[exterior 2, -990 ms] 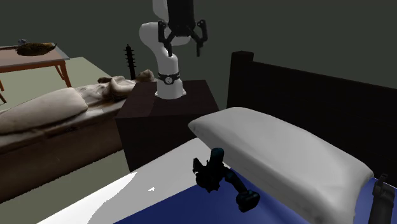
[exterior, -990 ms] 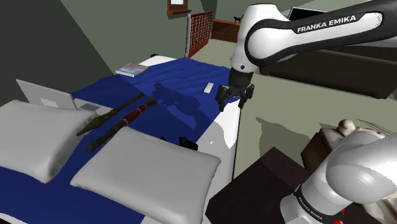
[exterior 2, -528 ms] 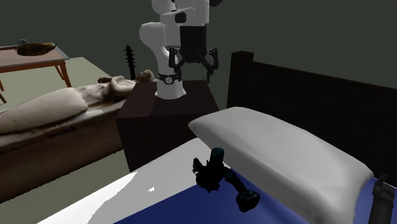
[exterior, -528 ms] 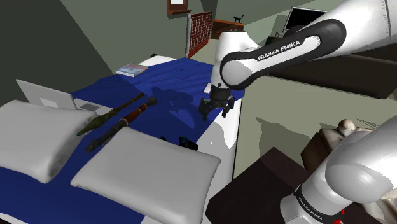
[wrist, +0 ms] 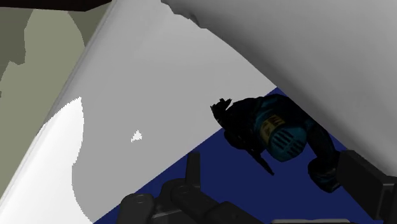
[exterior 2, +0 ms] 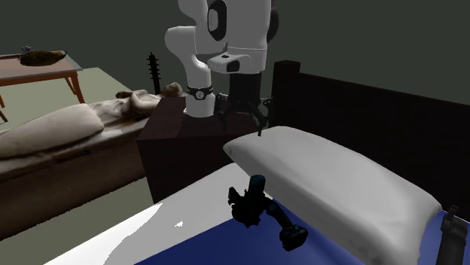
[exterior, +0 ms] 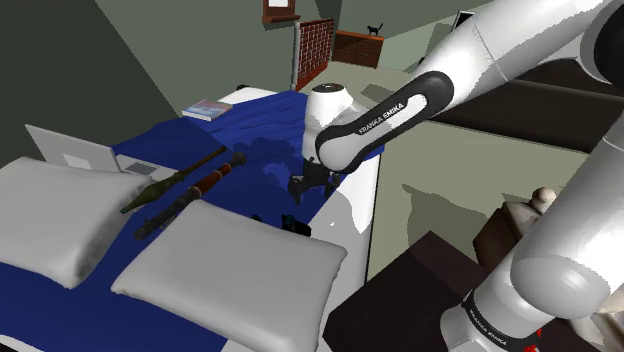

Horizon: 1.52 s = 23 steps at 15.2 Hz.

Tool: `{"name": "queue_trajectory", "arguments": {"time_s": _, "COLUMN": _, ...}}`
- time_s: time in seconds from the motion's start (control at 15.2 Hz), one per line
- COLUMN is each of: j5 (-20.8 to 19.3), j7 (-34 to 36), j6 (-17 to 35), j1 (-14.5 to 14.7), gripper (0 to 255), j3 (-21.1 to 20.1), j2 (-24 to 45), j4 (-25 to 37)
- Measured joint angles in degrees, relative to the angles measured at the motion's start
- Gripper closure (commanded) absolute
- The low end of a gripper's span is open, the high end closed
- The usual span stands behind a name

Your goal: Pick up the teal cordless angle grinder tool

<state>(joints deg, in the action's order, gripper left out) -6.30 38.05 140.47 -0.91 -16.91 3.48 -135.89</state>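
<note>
The teal and black angle grinder [exterior: 289, 223] lies on the bed at the edge of the blue cover, against the near grey pillow [exterior: 230, 272]. From the second exterior view the grinder [exterior 2: 260, 203] rests just below that pillow's front edge. My black gripper [exterior: 303, 185] hangs open above the bed, a short way above the grinder and not touching it. In the second exterior view the gripper [exterior 2: 242, 119] hangs above the pillow with its fingers spread. In the wrist view the grinder [wrist: 273, 130] lies ahead of the gripper [wrist: 280, 184], nearer the right finger [wrist: 366, 181].
Two long dark launcher-like objects [exterior: 190, 185] lie on the blue cover [exterior: 250, 150]. A book [exterior: 208, 109] and an open laptop [exterior: 75, 150] are further back. A second pillow [exterior: 50, 220], a dark nightstand [exterior 2: 196, 143] and headboard [exterior 2: 361, 105] surround the spot.
The arm has swung toward the shoulder view's left and come down over the bed, bringing the open gripper closer to the grinder. The grinder has not moved.
</note>
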Motion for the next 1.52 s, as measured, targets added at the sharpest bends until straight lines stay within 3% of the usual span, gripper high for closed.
{"name": "queue_trajectory", "arguments": {"time_s": 0.59, "j5": -14.18, "j7": 14.08, "j6": 5.64, "j1": 5.53, "gripper": 0, "j3": 4.45, "j2": 21.15, "j4": 14.26}}
{"name": "queue_trajectory", "arguments": {"time_s": 1.12, "j5": -17.43, "j7": 17.12, "j6": 9.48, "j1": 7.53, "gripper": 0, "j3": 6.89, "j2": 27.60, "j4": 16.73}}
{"name": "queue_trajectory", "arguments": {"time_s": 1.19, "j5": -17.57, "j7": 17.21, "j6": 9.70, "j1": 7.61, "gripper": 255, "j3": 7.03, "j2": 28.02, "j4": 16.91}}
{"name": "queue_trajectory", "arguments": {"time_s": 1.52, "j5": -17.74, "j7": 17.35, "j6": 9.88, "j1": 7.69, "gripper": 255, "j3": 7.20, "j2": 28.33, "j4": 17.11}}
